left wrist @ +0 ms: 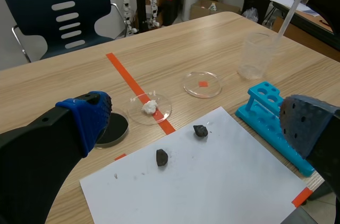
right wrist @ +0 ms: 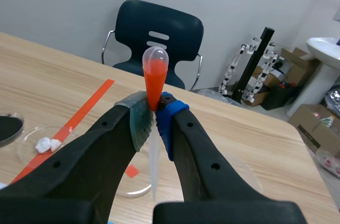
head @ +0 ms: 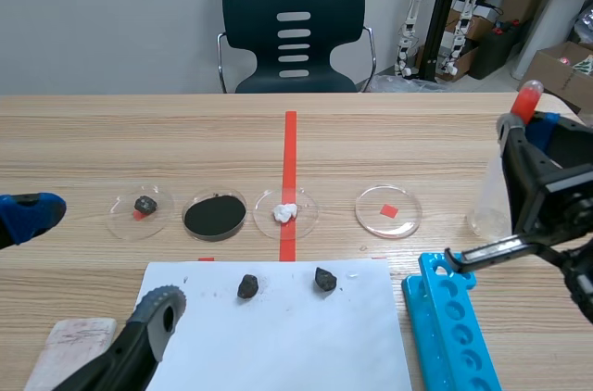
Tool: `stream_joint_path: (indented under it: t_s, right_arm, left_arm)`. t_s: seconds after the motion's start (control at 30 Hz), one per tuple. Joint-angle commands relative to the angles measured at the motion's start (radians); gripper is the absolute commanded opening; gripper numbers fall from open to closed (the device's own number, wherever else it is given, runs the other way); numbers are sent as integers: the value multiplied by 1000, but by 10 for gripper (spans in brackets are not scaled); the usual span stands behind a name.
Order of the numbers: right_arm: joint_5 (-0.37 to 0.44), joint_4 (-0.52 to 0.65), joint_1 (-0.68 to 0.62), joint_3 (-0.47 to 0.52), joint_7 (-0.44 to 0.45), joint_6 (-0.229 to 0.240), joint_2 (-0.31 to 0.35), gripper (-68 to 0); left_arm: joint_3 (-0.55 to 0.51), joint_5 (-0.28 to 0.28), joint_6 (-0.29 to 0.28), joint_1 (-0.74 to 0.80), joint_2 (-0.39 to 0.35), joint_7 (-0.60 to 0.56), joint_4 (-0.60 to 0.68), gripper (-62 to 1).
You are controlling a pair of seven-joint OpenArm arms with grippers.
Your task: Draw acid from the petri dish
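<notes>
The clear petri dish (head: pixel 388 211), which I take for the acid one, is the rightmost of four in a row on the surface (head: pixel 93 141); a small red square shows in or under it, and whether it holds liquid cannot be told. The pipette (right wrist: pixel 155 72) stands upright, pinched at the base of its orange-red bulb by the right gripper (right wrist: pixel 152 118), whose fingers are closed tight on it. It hangs off to the right of that dish, its tip near the mouth of the clear beaker (head: pixel 486 204). To draw well, the arm likely needs to carry the tip leftward over the dish, keep the stem near upright and squeeze before the tip goes under. It should then lower until the tip just meets the dish's floor without shoving the light dish along, and ease the squeeze slowly. Outward along the row, the neighbouring dish (head: pixel 286 212) holds white lumps, the third dish (head: pixel 214 216) is filled with black powder, and the far-left dish (head: pixel 139 210) holds a dark lump with something red beside it. The beaker looks empty, though that is hard to judge. The blue tube rack (head: pixel 452 326) shows only empty holes. The white paper (head: pixel 278 345) carries two dark stones (head: pixel 247 286). The left gripper (head: pixel 97 266) is held raised at the near left, fingers wide apart and holding nothing
</notes>
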Motion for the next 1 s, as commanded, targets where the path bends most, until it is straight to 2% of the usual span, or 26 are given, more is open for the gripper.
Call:
stream_joint_path:
  t_s: [0.0, 0.17, 0.27, 0.77, 0.97]
  right_arm:
    - [4, 16, 39, 1, -12, -3, 5, -671]
    - [4, -16, 125, 1, -42, 3, 5, -671]
    - [4, -59, 175, 1, -42, 22, 5, -671]
    - [4, -354, 446, 1, -48, 28, 5, -671]
    - [4, -486, 549, 1, -47, 102, 5, -671]
  left_arm:
    - [2, -7, -2, 3, 2, -13, 6, 14]
    - [2, -7, -2, 3, 2, -13, 6, 14]
    - [2, -7, -2, 3, 2, -13, 6, 14]
    - [2, -7, -2, 3, 2, -13, 6, 14]
    - [2, -7, -2, 3, 2, -13, 6, 14]
